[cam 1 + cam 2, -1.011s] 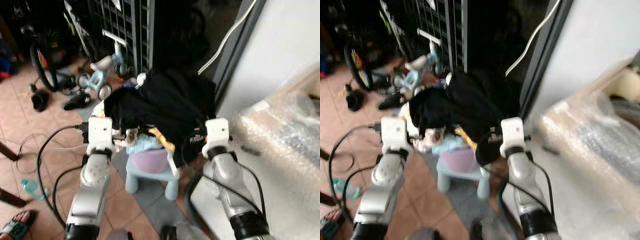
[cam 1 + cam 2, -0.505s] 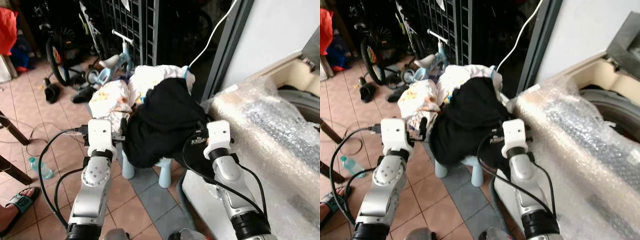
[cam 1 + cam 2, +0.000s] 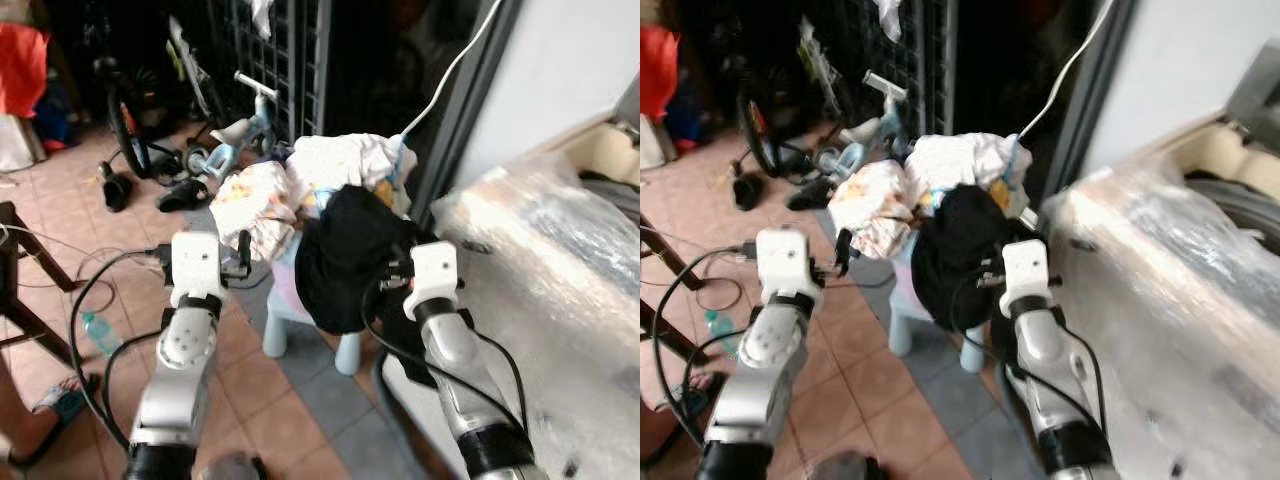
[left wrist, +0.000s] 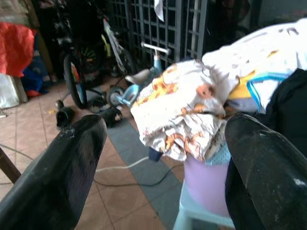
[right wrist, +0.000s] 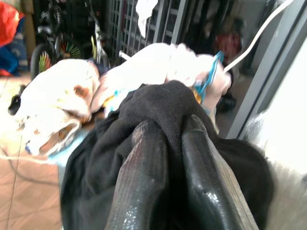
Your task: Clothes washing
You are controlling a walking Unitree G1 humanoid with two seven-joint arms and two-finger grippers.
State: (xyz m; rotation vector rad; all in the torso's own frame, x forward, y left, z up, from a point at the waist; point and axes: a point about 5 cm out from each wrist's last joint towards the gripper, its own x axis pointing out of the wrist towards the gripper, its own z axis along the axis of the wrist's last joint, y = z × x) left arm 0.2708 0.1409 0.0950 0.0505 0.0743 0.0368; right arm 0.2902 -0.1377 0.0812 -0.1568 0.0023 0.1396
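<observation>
A black garment (image 3: 345, 255) hangs bunched from my right gripper (image 5: 175, 143), whose two fingers are shut on its cloth. Behind it, white and patterned clothes (image 3: 265, 200) are heaped in a lilac basin (image 4: 206, 182) on a pale blue stool (image 3: 300, 335). My left gripper (image 3: 240, 255) is held open to the left of the pile, level with it and touching nothing. The washing machine (image 3: 560, 290), wrapped in bubble wrap, stands at the right, its drum opening (image 3: 1240, 200) partly visible at the far edge.
A child's balance bike (image 3: 235, 130), a bicycle wheel (image 3: 120, 130) and shoes (image 3: 180, 195) lie behind the stool by a dark metal grille. A water bottle (image 3: 100, 333) and loose cables are on the tiled floor at left, beside a wooden leg (image 3: 20, 260).
The black garment, earlier spread over the pile, has come off it with my right gripper and now hangs bunched, baring the white clothes. The camera view has also shifted.
</observation>
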